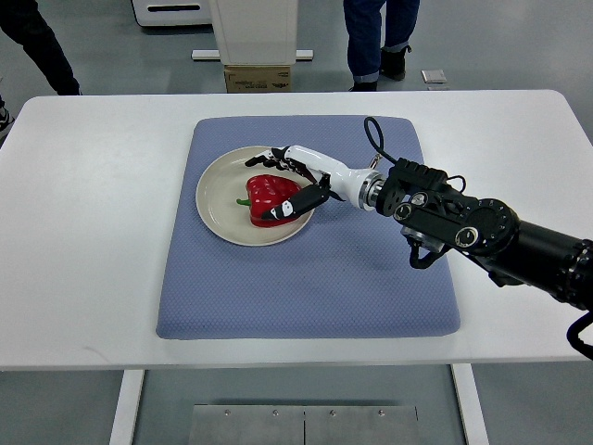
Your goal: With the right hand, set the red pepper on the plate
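The red pepper [271, 192], with a green stem pointing left, lies on the cream plate [218, 199], right of the plate's centre. My right hand [260, 190] reaches in from the right and hovers over the plate, straddling the pepper. Its fingers [271, 158] are spread along the pepper's far side with a small gap showing. The dark thumb [285, 209] lies against the pepper's near right side. The plate rests on the blue-grey mat [306, 278].
The mat lies in the middle of a white table [93, 232]. Beyond the far table edge stand a person's legs [375, 37], another person's leg [42, 46] at top left, and a cardboard box [258, 78].
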Controlling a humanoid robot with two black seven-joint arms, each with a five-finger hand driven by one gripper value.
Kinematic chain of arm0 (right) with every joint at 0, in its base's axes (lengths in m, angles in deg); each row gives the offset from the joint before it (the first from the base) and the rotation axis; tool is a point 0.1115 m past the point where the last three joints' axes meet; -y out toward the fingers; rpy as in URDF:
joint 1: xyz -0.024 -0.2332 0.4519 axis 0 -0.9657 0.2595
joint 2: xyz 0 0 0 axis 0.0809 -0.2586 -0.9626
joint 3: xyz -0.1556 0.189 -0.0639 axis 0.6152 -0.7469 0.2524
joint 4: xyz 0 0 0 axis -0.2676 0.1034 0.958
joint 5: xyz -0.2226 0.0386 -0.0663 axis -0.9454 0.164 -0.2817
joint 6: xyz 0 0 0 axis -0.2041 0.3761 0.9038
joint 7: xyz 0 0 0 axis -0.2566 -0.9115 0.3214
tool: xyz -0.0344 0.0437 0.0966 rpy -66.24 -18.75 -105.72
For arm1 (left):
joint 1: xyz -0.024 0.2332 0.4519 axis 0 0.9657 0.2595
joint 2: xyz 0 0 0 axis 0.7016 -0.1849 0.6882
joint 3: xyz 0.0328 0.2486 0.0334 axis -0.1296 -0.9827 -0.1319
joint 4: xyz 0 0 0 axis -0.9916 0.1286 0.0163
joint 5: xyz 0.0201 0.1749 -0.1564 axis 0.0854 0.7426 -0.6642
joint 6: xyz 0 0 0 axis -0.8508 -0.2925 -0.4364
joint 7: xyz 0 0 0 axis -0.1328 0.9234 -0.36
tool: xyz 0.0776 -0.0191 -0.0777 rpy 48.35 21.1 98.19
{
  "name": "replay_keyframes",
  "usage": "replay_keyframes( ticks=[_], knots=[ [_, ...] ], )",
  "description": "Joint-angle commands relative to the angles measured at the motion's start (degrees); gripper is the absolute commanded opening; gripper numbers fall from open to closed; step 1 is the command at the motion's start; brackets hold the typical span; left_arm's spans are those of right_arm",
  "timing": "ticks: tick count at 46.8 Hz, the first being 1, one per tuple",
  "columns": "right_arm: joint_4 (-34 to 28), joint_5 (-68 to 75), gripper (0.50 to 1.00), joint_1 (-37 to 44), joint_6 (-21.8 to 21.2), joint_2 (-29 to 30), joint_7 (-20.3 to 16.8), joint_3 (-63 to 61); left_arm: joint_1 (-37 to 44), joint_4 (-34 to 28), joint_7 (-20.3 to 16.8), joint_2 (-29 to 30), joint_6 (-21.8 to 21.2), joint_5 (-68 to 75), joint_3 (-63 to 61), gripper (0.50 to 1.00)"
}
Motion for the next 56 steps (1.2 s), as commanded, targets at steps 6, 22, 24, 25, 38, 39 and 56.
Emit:
replay_keyframes(
  ticks=[6, 22, 24, 25, 38, 39, 56],
  knots=[
    [0.1, 0.0, 1.000, 0.4, 0.0, 0.0, -0.3, -0.4, 0.0, 0.0, 0.0, 0.0, 0.0, 0.0, 0.0, 1.000],
    [0.3, 0.0, 1.000, 1.0, 0.0, 0.0, -1.0, -7.3, 0.0, 0.0, 0.0, 0.0, 0.0, 0.0, 0.0, 1.000],
    [0.3, 0.0, 1.000, 1.0, 0.0, 0.0, -1.4, -8.5, 0.1, 0.0, 0.0, 0.0, 0.0, 0.0, 0.0, 1.000],
    [0.4, 0.0, 1.000, 0.9, 0.0, 0.0, -1.6, -9.2, 0.0, 0.0, 0.0, 0.0, 0.0, 0.0, 0.1, 1.000],
    [0.3, 4.3, 1.000, -2.9, 1.7, -3.5, -2.2, -18.6, 0.0, 0.0, 0.0, 0.0, 0.0, 0.0, 0.0, 1.000],
    [0.3, 5.1, 1.000, -3.3, 2.1, -3.9, -2.2, -19.1, 0.0, 0.0, 0.0, 0.0, 0.0, 0.0, 0.0, 1.000],
    [0.3, 12.0, 1.000, -9.1, 5.5, -8.9, -2.1, -26.7, 0.0, 0.0, 0.0, 0.0, 0.0, 0.0, 0.0, 1.000]
  ],
)
